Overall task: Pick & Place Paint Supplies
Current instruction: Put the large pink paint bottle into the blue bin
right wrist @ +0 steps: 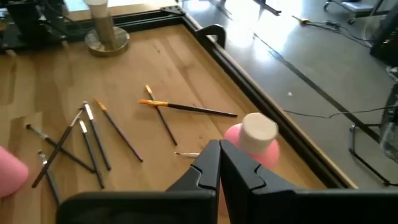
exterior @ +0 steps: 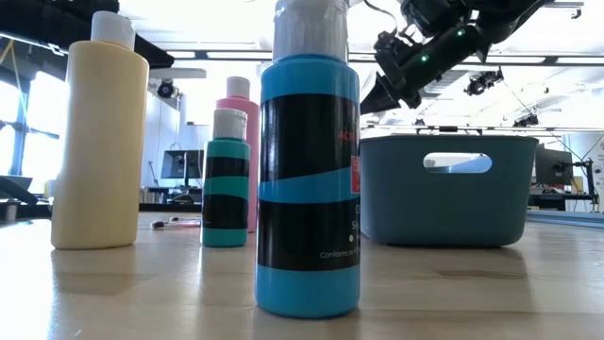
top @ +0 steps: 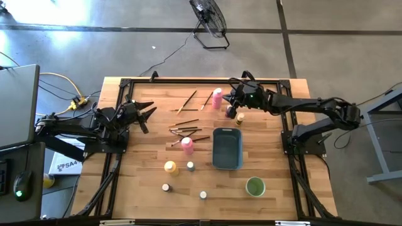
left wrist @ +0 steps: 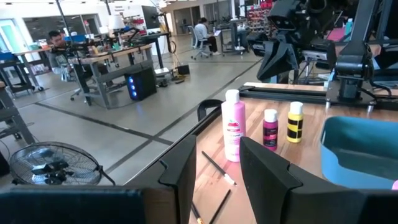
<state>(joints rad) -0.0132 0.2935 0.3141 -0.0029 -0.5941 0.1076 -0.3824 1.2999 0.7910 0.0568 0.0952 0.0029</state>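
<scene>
My right gripper (top: 228, 105) (right wrist: 219, 152) is shut and empty. It hangs above the table's far middle, just short of a pink squeeze bottle (top: 217, 98) (right wrist: 254, 140) that stands upright. A second pink bottle (top: 187, 145) and a yellow one (top: 170, 167) stand nearer the front. Small jars (top: 191, 166) stand on their bases around them. Thin paintbrushes (top: 186, 130) (right wrist: 87, 146) lie flat in a loose heap at the middle. My left gripper (top: 147, 114) (left wrist: 214, 149) waits open at the left, level, holding nothing.
A blue-grey tray (top: 227, 148) (exterior: 448, 189) sits right of centre, with a green cup (top: 255, 186) in front of it. Two small bottles, magenta (left wrist: 270, 129) and yellow (left wrist: 295, 122), stand by the far pink bottle. A black frame (top: 188, 80) edges the table.
</scene>
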